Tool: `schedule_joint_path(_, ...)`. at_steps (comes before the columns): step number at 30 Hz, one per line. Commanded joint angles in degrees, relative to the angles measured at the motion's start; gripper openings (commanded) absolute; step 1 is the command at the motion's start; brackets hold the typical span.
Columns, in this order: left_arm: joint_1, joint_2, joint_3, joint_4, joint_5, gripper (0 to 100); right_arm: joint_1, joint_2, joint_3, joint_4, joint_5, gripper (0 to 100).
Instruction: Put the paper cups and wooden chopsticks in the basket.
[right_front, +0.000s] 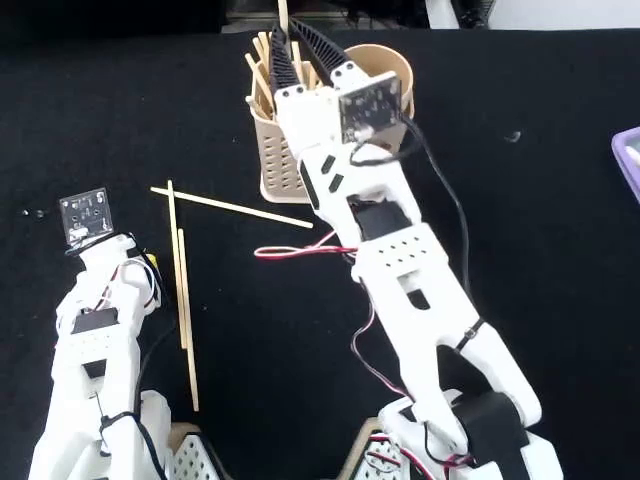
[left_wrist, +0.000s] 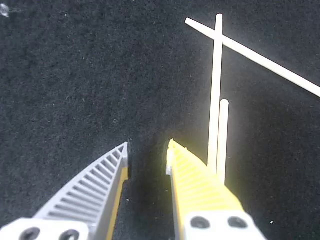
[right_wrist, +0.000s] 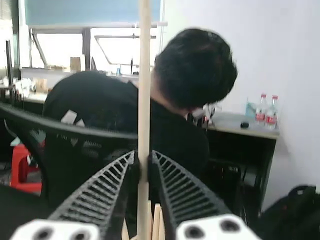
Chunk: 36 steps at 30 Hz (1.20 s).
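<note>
Looking down on a matte black table (right_front: 540, 300), bare and roomy toward 3 o'clock. At 12 o'clock, near the far edge, a slotted beige basket (right_front: 275, 165) packed with a tan paper cup (right_front: 390, 60) and several sticks. Above it, the right gripper (right_front: 288, 32), ribbed black fingers pinched shut on one round upright chopstick (right_wrist: 144, 75); pinch plainest from the right wrist. At 9 o'clock, three loose chopsticks (right_front: 176, 260), two parallel, one crossing. Just beside them, from the left wrist, the left gripper (left_wrist: 148, 145), grey and yellow fingers slightly parted, holding nothing.
</note>
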Motion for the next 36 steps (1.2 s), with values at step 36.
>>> schedule_joint_path(36, 0.48, 0.26, -20.53, 29.36, -0.26, 26, 0.97, -40.31, 37.93, 57.85, 0.09, 12.9)
